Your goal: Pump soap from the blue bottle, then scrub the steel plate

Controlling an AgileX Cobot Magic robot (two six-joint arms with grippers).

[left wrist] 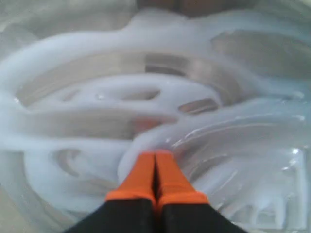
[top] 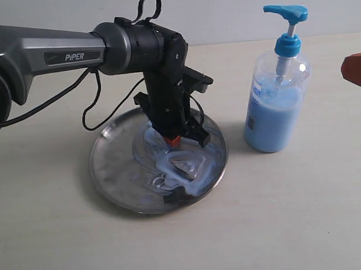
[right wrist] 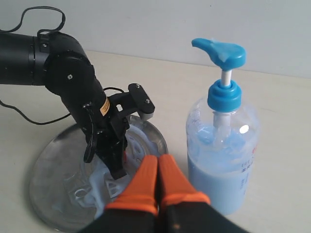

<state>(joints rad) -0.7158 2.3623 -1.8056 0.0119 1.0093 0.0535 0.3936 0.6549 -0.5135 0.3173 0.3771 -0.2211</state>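
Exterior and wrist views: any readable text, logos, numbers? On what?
"PiPER": on the grey link of the left arm, exterior view.
Label on the blue bottle: small print, too blurred to read.
Yellow sticker near the left arm's wrist: too small to read.
Left wrist view: no text.

arm [top: 53, 53]: grey shell, white PIPER lettering | wrist [top: 147, 44]: black, round, black cable [top: 84, 117] loops | left tool [left wrist: 155, 170], right tool [right wrist: 158, 174]: black bodies, orange tips
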